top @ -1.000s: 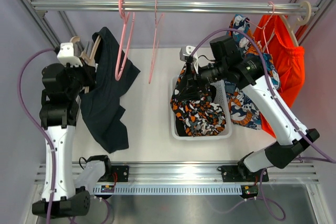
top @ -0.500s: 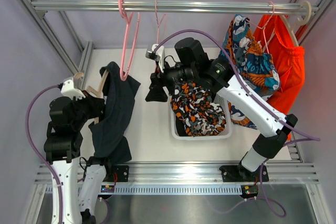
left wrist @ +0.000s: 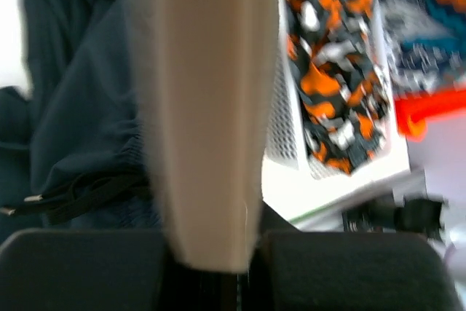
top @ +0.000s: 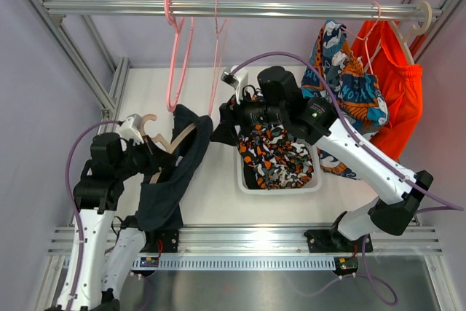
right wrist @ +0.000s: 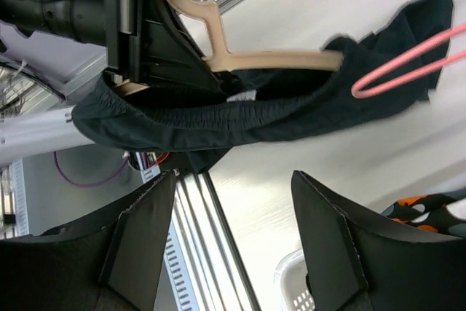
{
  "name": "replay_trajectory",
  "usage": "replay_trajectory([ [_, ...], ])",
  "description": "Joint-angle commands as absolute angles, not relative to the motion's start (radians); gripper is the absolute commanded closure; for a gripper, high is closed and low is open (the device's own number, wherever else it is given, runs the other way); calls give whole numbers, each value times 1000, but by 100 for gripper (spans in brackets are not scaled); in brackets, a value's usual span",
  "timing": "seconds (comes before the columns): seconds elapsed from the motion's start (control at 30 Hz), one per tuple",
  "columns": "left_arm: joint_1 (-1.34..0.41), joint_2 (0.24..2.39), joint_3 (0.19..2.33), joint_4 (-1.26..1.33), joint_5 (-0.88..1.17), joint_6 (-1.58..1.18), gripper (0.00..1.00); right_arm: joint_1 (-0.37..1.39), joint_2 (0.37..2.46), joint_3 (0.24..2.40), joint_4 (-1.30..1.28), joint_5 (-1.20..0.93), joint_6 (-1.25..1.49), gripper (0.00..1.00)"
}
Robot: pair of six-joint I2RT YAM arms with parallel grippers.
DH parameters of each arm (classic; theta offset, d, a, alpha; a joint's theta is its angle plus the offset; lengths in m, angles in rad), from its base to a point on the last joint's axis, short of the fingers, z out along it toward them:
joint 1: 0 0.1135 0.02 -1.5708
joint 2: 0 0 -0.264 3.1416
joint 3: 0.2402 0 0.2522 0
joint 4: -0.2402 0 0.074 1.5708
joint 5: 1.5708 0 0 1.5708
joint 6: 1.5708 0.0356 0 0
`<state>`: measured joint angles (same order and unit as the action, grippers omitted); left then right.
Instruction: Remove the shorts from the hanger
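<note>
The dark navy shorts (top: 175, 172) hang from a wooden hanger (top: 169, 140) and trail down onto the table. My left gripper (top: 143, 152) is shut on the hanger's left part; in the left wrist view the hanger (left wrist: 207, 107) fills the middle between the fingers, with the shorts (left wrist: 80, 92) to its left. My right gripper (top: 220, 127) is open and empty beside the shorts' right end. In the right wrist view the shorts (right wrist: 240, 118) and hanger (right wrist: 255, 60) lie ahead of the spread fingers (right wrist: 138, 245). The camouflage shorts (top: 277, 154) lie in the white basket (top: 242, 180).
Two empty pink hangers (top: 175, 56) hang on the rail (top: 291, 9). A blue-orange patterned garment (top: 348, 85) and an orange garment (top: 399, 92) hang at the right end. Metal frame posts stand at both sides, and a slotted rail (top: 247, 238) runs along the near edge.
My left arm has carried the hanger and navy shorts nearer and to the right. My right gripper left the basket, swung left and now sits by the shorts.
</note>
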<state>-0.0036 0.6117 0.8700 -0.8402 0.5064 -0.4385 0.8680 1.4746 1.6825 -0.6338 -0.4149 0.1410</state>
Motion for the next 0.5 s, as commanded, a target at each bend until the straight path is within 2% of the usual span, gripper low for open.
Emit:
replay_trajectory([
  [0.0, -116, 624, 861, -755, 572, -463, 100, 819, 1442, 1698, -644, -556, 21, 27],
  [0.03, -185, 626, 861, -749, 554, -463, 100, 763, 1446, 1727, -708, -718, -42, 27],
  [0.1, -244, 629, 858, -738, 505, -468, 100, 712, 1459, 1746, -759, -826, -121, 28],
  [0.3, -334, 591, 861, -746, 462, -422, 100, 615, 1433, 1737, -752, -830, -112, 29],
  [0.47, -357, 535, 864, -732, 512, -358, 100, 594, 1427, 1678, -704, -819, -52, 28],
])
